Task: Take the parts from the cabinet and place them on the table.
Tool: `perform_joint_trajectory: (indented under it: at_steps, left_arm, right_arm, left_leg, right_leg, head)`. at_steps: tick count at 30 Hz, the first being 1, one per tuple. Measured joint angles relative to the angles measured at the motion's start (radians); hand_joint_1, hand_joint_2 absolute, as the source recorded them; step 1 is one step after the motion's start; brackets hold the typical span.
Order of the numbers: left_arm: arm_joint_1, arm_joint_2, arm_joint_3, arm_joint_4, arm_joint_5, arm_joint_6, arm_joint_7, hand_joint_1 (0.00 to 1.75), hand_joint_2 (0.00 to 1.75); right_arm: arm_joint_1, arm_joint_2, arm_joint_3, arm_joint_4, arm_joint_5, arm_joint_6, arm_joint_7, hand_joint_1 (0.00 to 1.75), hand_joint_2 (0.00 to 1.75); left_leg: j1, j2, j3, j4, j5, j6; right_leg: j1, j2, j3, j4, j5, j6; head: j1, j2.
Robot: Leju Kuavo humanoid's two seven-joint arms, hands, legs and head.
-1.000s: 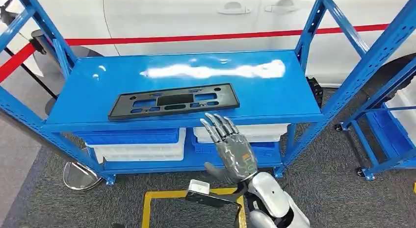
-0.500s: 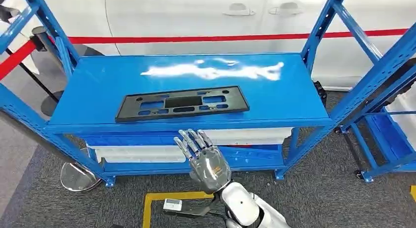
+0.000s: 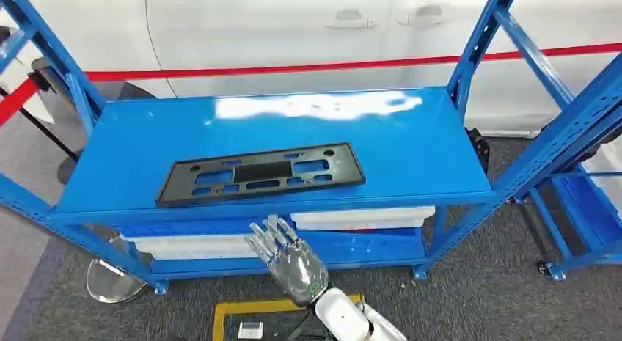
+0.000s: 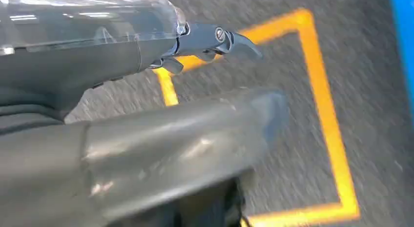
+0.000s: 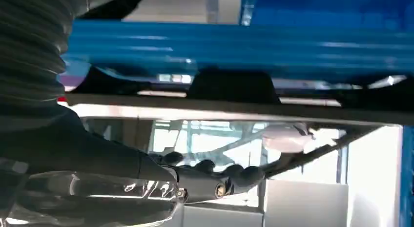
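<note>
A long black plastic plate with cut-outs (image 3: pixel 262 173) lies flat near the front of the blue cabinet's top shelf (image 3: pixel 411 147). My right hand (image 3: pixel 286 257) is raised in front of the shelf's front edge, just below the middle of the plate, holding nothing and with its fingers spread upward. In the right wrist view its dark fingers (image 5: pixel 215 180) stretch out close to the blue shelf edge (image 5: pixel 244 46). My left hand (image 4: pixel 161 134) hangs low over grey carpet, holding nothing, its thumb and a finger (image 4: pixel 215 39) apart.
White and blue bins (image 3: pixel 205 242) sit on the cabinet's lower shelf. Blue uprights (image 3: pixel 477 40) frame the shelf on both sides, and another blue rack (image 3: pixel 587 202) stands at the right. Yellow floor tape (image 3: pixel 253 308) marks the carpet. A white car (image 3: pixel 293 26) is behind.
My right hand has moved left from under the plate's right end to under its middle, and sits lower in the picture. The whole view has shifted slightly, so the camera moved.
</note>
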State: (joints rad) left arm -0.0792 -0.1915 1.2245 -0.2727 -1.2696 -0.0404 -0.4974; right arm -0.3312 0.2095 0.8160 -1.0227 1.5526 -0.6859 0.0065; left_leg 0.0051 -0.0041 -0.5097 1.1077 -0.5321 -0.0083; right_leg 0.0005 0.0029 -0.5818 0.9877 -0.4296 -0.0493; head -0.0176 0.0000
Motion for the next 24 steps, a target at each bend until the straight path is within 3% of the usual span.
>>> perform_joint_trajectory:
  at_steps: [3, 4, 5, 6, 8, 9, 10, 11, 13, 15, 16, 18, 19, 20, 21, 22, 24]
  left_arm:
    - [-0.001, 0.003, 0.007, 0.004, -0.002, -0.002, 0.000, 0.00, 0.00]
    - [0.001, 0.005, 0.008, 0.004, -0.002, -0.002, 0.000, 0.00, 0.00]
    - [0.002, 0.007, 0.010, 0.005, -0.002, -0.002, 0.000, 0.00, 0.00]
    - [0.003, 0.011, 0.013, 0.005, -0.002, -0.002, 0.001, 0.00, 0.00]
    - [0.005, 0.015, 0.020, 0.006, -0.001, -0.002, 0.003, 0.00, 0.00]
    - [0.007, 0.015, 0.024, 0.012, -0.001, -0.004, 0.005, 0.00, 0.00]
    - [0.003, 0.018, 0.024, 0.012, -0.001, -0.005, 0.006, 0.00, 0.00]
    - [0.003, 0.018, 0.024, 0.013, 0.000, -0.006, 0.008, 0.00, 0.00]
    - [0.006, 0.019, 0.025, 0.014, 0.000, -0.009, 0.010, 0.00, 0.00]
    - [0.006, 0.019, 0.026, 0.017, 0.001, -0.009, 0.010, 0.00, 0.00]
    - [0.005, 0.022, 0.027, 0.017, 0.001, -0.008, 0.011, 0.00, 0.00]
    - [0.005, 0.024, 0.029, 0.018, 0.002, -0.007, 0.015, 0.00, 0.00]
    - [0.006, 0.026, 0.031, 0.018, 0.002, -0.005, 0.018, 0.00, 0.00]
    - [0.008, 0.028, 0.032, 0.019, 0.002, -0.003, 0.022, 0.00, 0.00]
    - [0.008, 0.029, 0.032, 0.020, 0.002, -0.002, 0.023, 0.00, 0.00]
    - [0.008, 0.029, 0.033, 0.020, 0.002, -0.002, 0.024, 0.00, 0.00]
    - [0.010, 0.028, 0.035, 0.024, 0.002, -0.002, 0.026, 0.00, 0.00]
  right_arm:
    - [0.004, 0.016, -0.006, 0.033, 0.008, -0.005, -0.003, 0.00, 1.75]
    - [0.006, 0.016, -0.007, 0.043, 0.012, -0.005, 0.003, 0.00, 1.75]
    - [0.008, 0.016, -0.011, 0.050, 0.013, -0.005, 0.004, 0.00, 1.75]
    - [0.009, 0.017, -0.018, 0.056, 0.013, -0.006, 0.003, 0.00, 1.75]
    - [0.012, 0.023, -0.036, 0.066, 0.013, -0.006, -0.008, 0.00, 1.75]
    - [0.012, 0.024, -0.047, 0.072, 0.013, -0.007, -0.013, 0.00, 1.75]
    - [0.012, 0.027, -0.058, 0.074, 0.013, -0.008, -0.020, 0.00, 1.75]
    - [0.014, 0.029, -0.069, 0.074, 0.013, -0.008, -0.027, 0.00, 1.75]
    - [0.017, 0.034, -0.087, 0.073, 0.013, -0.009, -0.034, 0.00, 1.75]
    - [0.024, 0.034, -0.108, 0.064, 0.008, -0.011, -0.042, 0.00, 1.75]
    - [0.029, 0.033, -0.119, 0.060, 0.005, -0.011, -0.045, 0.00, 1.75]
    - [0.042, 0.031, -0.136, 0.053, -0.006, -0.012, -0.055, 0.00, 1.75]
    - [0.049, 0.030, -0.143, 0.051, -0.008, -0.012, -0.059, 0.00, 1.75]
    - [0.054, 0.029, -0.154, 0.046, -0.009, -0.012, -0.064, 0.00, 1.75]
    - [0.057, 0.029, -0.161, 0.042, -0.010, -0.012, -0.071, 0.00, 1.75]
    - [0.058, 0.029, -0.167, 0.038, -0.012, -0.012, -0.074, 0.00, 1.75]
    - [0.060, 0.029, -0.176, 0.037, -0.020, -0.012, -0.084, 0.00, 1.75]
  left_leg:
    - [0.009, 0.000, -0.129, 0.177, -0.091, -0.016]
    - [0.011, 0.000, -0.158, 0.193, -0.105, -0.018]
    - [0.014, 0.001, -0.165, 0.169, -0.087, -0.021]
    - [0.017, 0.001, -0.156, 0.112, -0.042, -0.027]
    - [0.022, 0.004, -0.112, -0.059, 0.102, -0.030]
    - [0.018, 0.008, -0.119, -0.076, 0.119, -0.026]
    - [0.013, 0.007, -0.116, -0.079, 0.096, -0.009]
    - [0.011, 0.004, -0.112, -0.079, 0.109, -0.001]
    - [0.014, 0.001, -0.098, -0.081, 0.100, 0.014]
    - [0.017, 0.001, -0.072, -0.095, 0.088, 0.029]
    - [0.016, 0.001, -0.061, -0.097, 0.081, 0.034]
    - [0.015, -0.001, -0.039, -0.099, 0.061, 0.037]
    - [0.014, -0.003, -0.024, -0.098, 0.050, 0.036]
    - [0.014, -0.004, -0.008, -0.098, 0.038, 0.035]
    - [0.013, -0.007, 0.013, -0.099, 0.023, 0.033]
    - [0.011, -0.007, 0.034, -0.099, 0.009, 0.031]
    - [0.009, -0.008, 0.060, -0.101, -0.017, 0.027]
  right_leg:
    - [-0.001, 0.000, 0.024, 0.001, -0.025, 0.002]
    - [-0.002, 0.003, 0.035, 0.001, -0.036, 0.004]
    - [-0.004, 0.004, 0.047, 0.003, -0.046, 0.008]
    - [-0.005, 0.005, 0.061, 0.004, -0.059, 0.012]
    - [-0.008, 0.004, 0.087, 0.009, -0.087, 0.023]
    - [-0.005, 0.004, 0.098, 0.016, -0.098, 0.030]
    - [-0.004, 0.006, 0.091, 0.011, -0.102, 0.036]
    - [-0.004, 0.005, 0.093, 0.007, -0.106, 0.043]
    - [-0.003, 0.005, 0.101, 0.023, -0.101, 0.053]
    - [-0.006, 0.000, 0.038, 0.133, -0.080, 0.063]
    - [-0.006, 0.000, -0.016, 0.207, -0.095, 0.066]
    - [-0.007, 0.000, -0.111, 0.313, -0.162, 0.070]
    - [-0.007, 0.000, -0.143, 0.328, -0.188, 0.069]
    - [-0.006, 0.000, -0.157, 0.313, -0.197, 0.066]
    - [-0.005, 0.000, -0.155, 0.266, -0.178, 0.061]
    - [-0.002, 0.000, -0.142, 0.199, -0.128, 0.051]
    - [0.011, 0.000, -0.122, 0.054, 0.057, 0.024]
  head:
    - [-0.001, 0.000]
    - [-0.002, 0.000]
    - [-0.002, 0.000]
    - [-0.001, 0.000]
    - [-0.001, 0.000]
    - [-0.002, 0.000]
    - [-0.003, 0.000]
    - [-0.003, 0.000]
    - [-0.003, 0.000]
    - [0.001, 0.000]
    - [0.004, 0.000]
    - [0.004, 0.000]
    - [0.004, 0.000]
    - [0.004, 0.000]
    - [0.004, 0.000]
    - [0.005, 0.000]
    - [0.010, 0.000]
